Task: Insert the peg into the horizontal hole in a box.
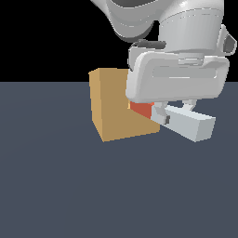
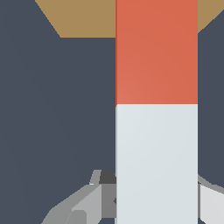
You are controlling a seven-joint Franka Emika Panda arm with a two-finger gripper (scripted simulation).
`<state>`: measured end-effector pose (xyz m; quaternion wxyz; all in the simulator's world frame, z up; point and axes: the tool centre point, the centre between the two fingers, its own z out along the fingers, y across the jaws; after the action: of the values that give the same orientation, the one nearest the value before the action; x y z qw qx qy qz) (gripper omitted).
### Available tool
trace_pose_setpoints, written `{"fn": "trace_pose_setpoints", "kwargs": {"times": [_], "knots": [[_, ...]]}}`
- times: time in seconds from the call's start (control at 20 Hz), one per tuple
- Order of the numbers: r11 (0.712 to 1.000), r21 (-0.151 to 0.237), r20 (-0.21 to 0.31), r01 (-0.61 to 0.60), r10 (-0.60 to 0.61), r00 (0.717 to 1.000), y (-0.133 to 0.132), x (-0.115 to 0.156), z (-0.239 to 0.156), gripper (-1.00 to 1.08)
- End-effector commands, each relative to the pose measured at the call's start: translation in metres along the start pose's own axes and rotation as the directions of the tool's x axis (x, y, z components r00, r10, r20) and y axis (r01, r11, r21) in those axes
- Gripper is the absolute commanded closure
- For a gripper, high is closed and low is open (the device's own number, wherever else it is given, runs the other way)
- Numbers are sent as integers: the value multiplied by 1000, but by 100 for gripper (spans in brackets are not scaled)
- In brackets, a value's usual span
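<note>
The gripper (image 1: 163, 114) is clamped on the peg (image 1: 186, 123), fingers pinching the white half close to where the colours meet; the bar hangs level above the dark counter (image 1: 69, 186), orange-red end aimed at the box (image 1: 111, 104), white end jutting out toward the exterior view's right; in the wrist view the peg (image 2: 156, 109) runs straight out from the fingers (image 2: 83, 203) with its orange half meeting the tan block (image 2: 83, 17) ahead; the hole itself is hidden behind the hand and the peg, so whether the tip is already inside, I can't say, though the orange end sits right at the box's face and the insertion looks to be starting or just under way; as for handling, this looks a stiff, light, square-sided bar; flat faces give the pads a sure seat, and a hold near the middle keeps it from drooping; the clearance should be tight, so any tilt could jam the tip on the rim; the bulky box looks unlikely to budge easily.
</note>
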<state>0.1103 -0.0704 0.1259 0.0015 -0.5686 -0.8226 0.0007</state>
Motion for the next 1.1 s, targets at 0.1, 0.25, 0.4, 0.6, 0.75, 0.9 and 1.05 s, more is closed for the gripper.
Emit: {"fn": "trace_pose_setpoints", "kwargs": {"times": [0.1,0.25,0.4,0.6,0.75,0.9,1.05], "knots": [[1000,-2,1,0,0,1000,0,4,-1,108],[1000,-2,1,0,0,1000,0,12,-1,108],[1000,-2,1,0,0,1000,0,25,-1,108],[1000,-3,1,0,0,1000,-1,53,-2,108],[1000,-3,2,0,0,1000,-1,76,-2,108],[1000,-4,2,1,-1,1000,-1,97,-2,108],[1000,-4,2,0,0,1000,0,113,-2,108]]}}
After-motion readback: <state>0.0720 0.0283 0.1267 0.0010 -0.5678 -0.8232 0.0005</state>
